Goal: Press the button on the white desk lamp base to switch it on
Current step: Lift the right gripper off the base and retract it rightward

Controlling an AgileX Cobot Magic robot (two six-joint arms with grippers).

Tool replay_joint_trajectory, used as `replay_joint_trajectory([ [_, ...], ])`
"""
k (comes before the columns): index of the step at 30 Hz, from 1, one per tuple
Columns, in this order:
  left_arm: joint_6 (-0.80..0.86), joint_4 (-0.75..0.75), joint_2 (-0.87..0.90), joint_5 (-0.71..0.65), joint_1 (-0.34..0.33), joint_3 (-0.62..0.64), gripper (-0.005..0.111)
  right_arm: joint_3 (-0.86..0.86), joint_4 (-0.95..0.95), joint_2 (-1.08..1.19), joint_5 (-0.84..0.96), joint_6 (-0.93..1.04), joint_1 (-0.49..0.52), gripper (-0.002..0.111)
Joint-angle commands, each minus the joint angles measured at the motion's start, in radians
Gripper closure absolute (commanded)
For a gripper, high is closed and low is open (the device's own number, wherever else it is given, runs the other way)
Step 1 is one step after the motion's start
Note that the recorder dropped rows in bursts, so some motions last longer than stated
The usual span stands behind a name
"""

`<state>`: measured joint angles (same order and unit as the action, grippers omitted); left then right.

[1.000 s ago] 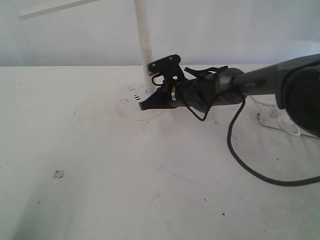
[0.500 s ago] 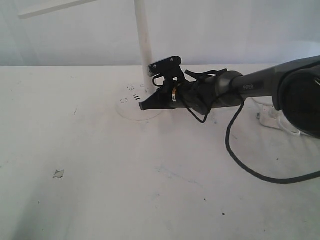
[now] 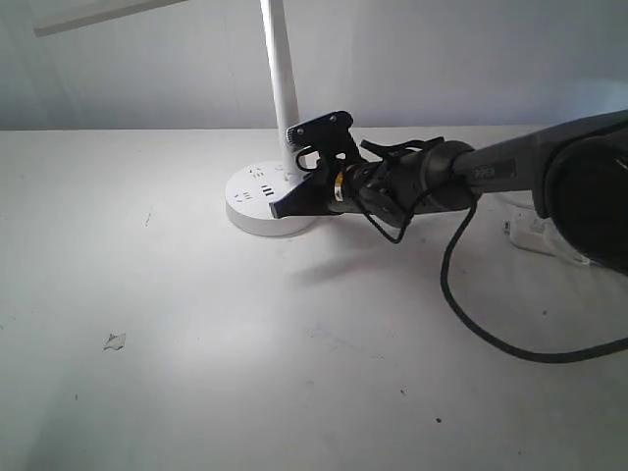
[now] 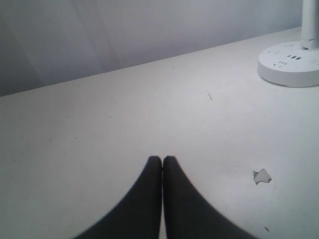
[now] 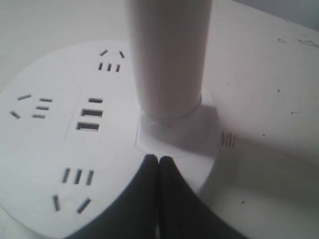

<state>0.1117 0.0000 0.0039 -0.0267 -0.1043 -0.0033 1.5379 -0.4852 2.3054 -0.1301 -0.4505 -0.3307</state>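
My right gripper point(image 5: 158, 158), fingers clenched together on nothing, has its paired tips set down on the white desk lamp base point(image 5: 60, 124), at the edge of the raised panel around the foot of the pole point(image 5: 169, 55). My left gripper point(image 4: 162, 158), also closed and empty, hangs over bare table point(image 4: 99, 124), with a torn scrap point(image 4: 261, 176) near it and the base point(image 4: 286, 69) well apart from it.

In the exterior view the right gripper point(image 3: 278, 208) reaches across from the right onto the near-right part of the base point(image 3: 250, 214), which sits toward the back of the table point(image 3: 245, 373). Its black cable point(image 3: 461, 304) loops down over the tabletop. A faint round outline lies just ahead of the tips at the pole's foot; I take it for the button, but I cannot be sure the tips cover it.

The risks, as I judge them:
- A slanted push could shove the light base along the table instead of depressing anything.
- The tips could skid off into the socket slots point(image 5: 89, 119) beside them.
- The camera bracket point(image 3: 319, 128) rides close to the pole point(image 3: 280, 69), so any forward creep could knock the white desk lamp over.

Farther up, the bar head point(image 3: 98, 12) leaves the frame; whether it is lit I cannot tell.
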Motion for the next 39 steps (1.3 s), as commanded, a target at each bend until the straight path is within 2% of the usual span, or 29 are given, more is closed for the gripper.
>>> replay_joint_trajectory([
  [1, -0.003, -0.006, -0.004, 0.004, -0.002, 0.003, 0.107, -0.006, -0.006, -0.043, -0.045, 0.000, 0.001, 0.108],
  [5, -0.003, -0.006, -0.004, 0.004, -0.002, 0.003, 0.107, -0.015, -0.006, -0.134, -0.054, 0.000, 0.001, 0.108],
  [10, -0.003, -0.006, -0.004, 0.004, -0.002, 0.003, 0.107, -0.129, -0.021, -0.286, -0.054, 0.027, 0.002, 0.108],
  [21, -0.003, -0.006, -0.004, 0.004, -0.002, 0.003, 0.107, -0.610, 0.020, -0.777, -0.093, 0.083, 0.002, 0.108],
  [33, -0.003, -0.006, -0.004, 0.004, -0.002, 0.003, 0.107, -1.138, 0.258, -1.436, -0.126, 0.084, 0.002, 0.108],
  [36, -0.003, -0.006, -0.004, 0.004, -0.002, 0.003, 0.107, -1.216, 0.271, -1.568, -0.091, 0.084, 0.002, 0.108],
  [39, -0.003, -0.006, -0.004, 0.004, -0.002, 0.003, 0.107, -1.268, 0.271, -1.682, 0.024, 0.084, 0.002, 0.108],
])
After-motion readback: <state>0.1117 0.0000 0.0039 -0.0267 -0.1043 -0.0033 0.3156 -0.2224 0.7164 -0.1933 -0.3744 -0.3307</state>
